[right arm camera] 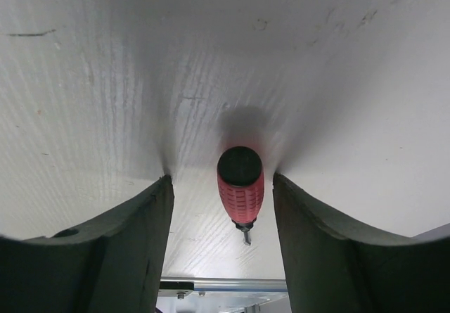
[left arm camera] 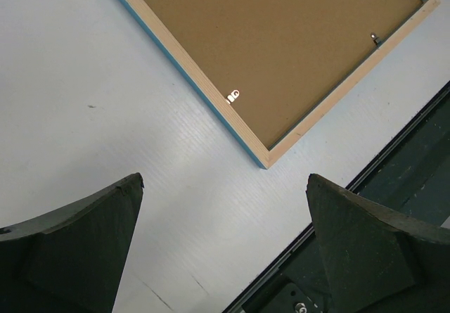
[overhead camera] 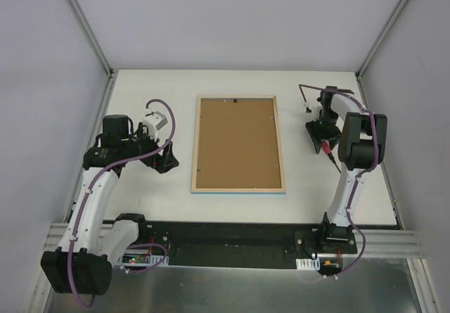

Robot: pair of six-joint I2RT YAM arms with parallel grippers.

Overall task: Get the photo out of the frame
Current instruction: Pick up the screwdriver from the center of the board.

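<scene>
The frame (overhead camera: 239,188) lies face down in the middle of the table, its pale wood rim up and a thin light-blue edge showing. The brown backing board (overhead camera: 238,143) fills it. The photo is hidden. My left gripper (overhead camera: 167,160) is open and empty above the table, left of the frame. In the left wrist view (left arm camera: 225,179) the frame's near corner (left arm camera: 211,91) lies ahead of the fingers. My right gripper (overhead camera: 322,143) is open at the right, its fingertips low at the table on either side of a red-handled screwdriver (right arm camera: 241,186) without touching it.
Small metal tabs (left arm camera: 233,96) on the rim hold the backing board (left arm camera: 281,39). A black base rail (overhead camera: 232,232) runs along the near table edge. Grey walls close in the left, right and back sides.
</scene>
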